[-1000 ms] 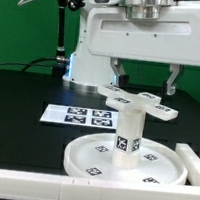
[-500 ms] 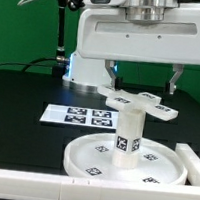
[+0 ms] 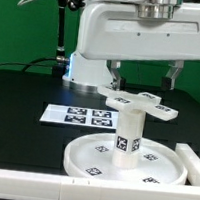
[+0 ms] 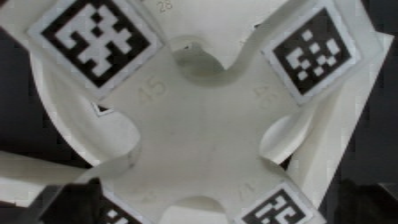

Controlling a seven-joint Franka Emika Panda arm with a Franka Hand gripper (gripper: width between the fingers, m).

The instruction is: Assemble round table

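The large round disc [image 3: 86, 159] lies on the black table near the front. The short thick post [image 3: 130, 137] stands upright on its middle. The cross-shaped piece [image 3: 138, 100] sits on top of the post and fills the wrist view [image 4: 196, 120], its tags showing on the arms. My gripper [image 3: 144, 75] hangs above the cross-shaped piece, open and empty, with one finger [image 3: 114, 71] on each side and clear of it. The fingers show at the bottom corners of the wrist view.
The marker board [image 3: 78, 116] lies flat behind the disc. A long white rail [image 3: 194, 161] lies at the exterior view's right and another [image 3: 18, 185] along the front edge. The arm's white base [image 3: 91, 72] stands at the back.
My gripper has stayed at the same height above the cross-shaped piece. The disc, post and cross-shaped piece have not moved.
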